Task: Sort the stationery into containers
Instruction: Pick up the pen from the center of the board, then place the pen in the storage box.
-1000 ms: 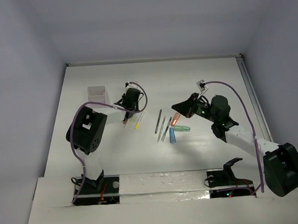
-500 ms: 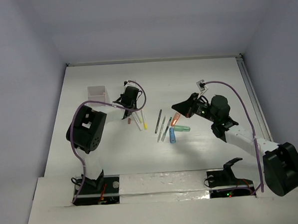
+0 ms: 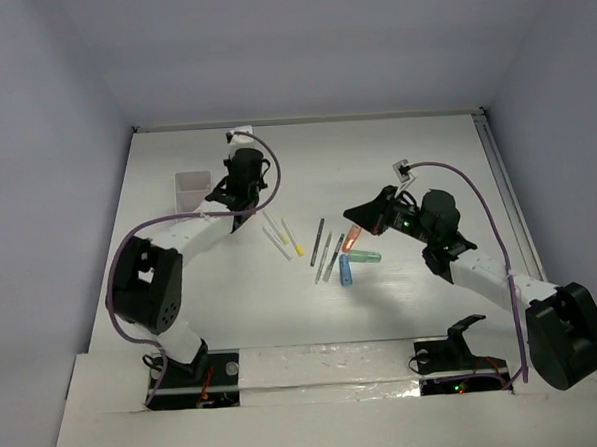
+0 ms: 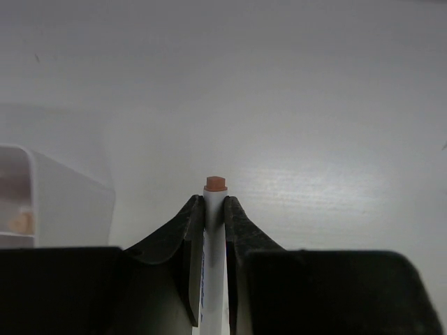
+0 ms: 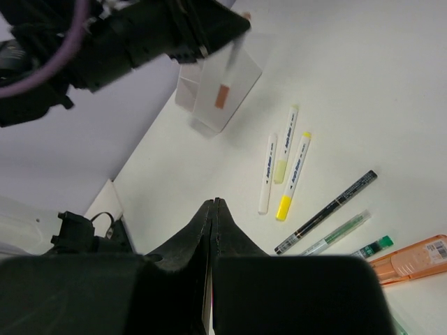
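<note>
Slippage is the worry: just right of the white box (image 4: pixel 66 202), the left end effector (image 4: pixel 214 204) is clamped on a thin white stick (image 4: pixel 214 244). Its long axis runs across the fingers, pink end poking past them. If it pivots, it could miss the compartment. Far right of the box, the right end effector (image 5: pixel 213 204) is pressed together, empty.

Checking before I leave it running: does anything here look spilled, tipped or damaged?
Nothing stands out. The container stands upright, the left pincer grips a white pen squarely between its fingers, and the loose pens lie flat, simply not yet sorted.
</note>
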{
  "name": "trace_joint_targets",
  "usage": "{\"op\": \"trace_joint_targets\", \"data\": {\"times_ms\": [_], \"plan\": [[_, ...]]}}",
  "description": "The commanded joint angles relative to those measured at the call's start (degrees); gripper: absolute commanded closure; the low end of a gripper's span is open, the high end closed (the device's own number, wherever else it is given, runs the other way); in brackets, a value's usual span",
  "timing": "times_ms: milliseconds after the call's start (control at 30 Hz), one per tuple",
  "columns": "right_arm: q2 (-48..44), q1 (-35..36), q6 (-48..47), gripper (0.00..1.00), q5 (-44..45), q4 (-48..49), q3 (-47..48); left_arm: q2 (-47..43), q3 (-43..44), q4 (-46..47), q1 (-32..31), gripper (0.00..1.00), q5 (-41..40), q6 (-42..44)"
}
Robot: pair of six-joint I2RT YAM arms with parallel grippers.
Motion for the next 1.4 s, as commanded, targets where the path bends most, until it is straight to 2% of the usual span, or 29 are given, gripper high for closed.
{"op": "trace_joint_targets", "data": {"times_ms": [0, 267, 400, 533, 1133, 1367], "plan": [[-1.0, 1.0, -0.8, 1.0, 0.1, 2.1, 1.9, -7.4, 3.0, 5.8, 1.8, 1.0, -5.6, -0.8], [-2.5, 1.0, -1.2, 1.0, 0.9, 1.8, 1.5, -11.7, 0.7, 17.1, 14.9, 1.0, -5.4, -1.7], [-2.4, 1.0, -0.8, 1.0, 0.3, 2.4, 1.3, -10.8, -2.3, 23.7, 18.6, 1.0, -4.9, 1.5], [-2.0, 1.0, -1.0, 1.0, 0.9, 2.3, 1.2, -8.3, -2.7, 25.3, 21.4, 1.0, -2.3, 1.9], [0.8, 1.6, -0.5, 1.0, -0.8, 4.6, 1.3, -0.9, -5.0, 35.1, 22.6, 1.0, -2.4, 4.8], [0.2, 1.6, -0.8, 1.0, -0.3, 4.4, 1.2, -0.4, -7.9, 38.8, 22.6, 1.0, -2.0, 3.5]]}}
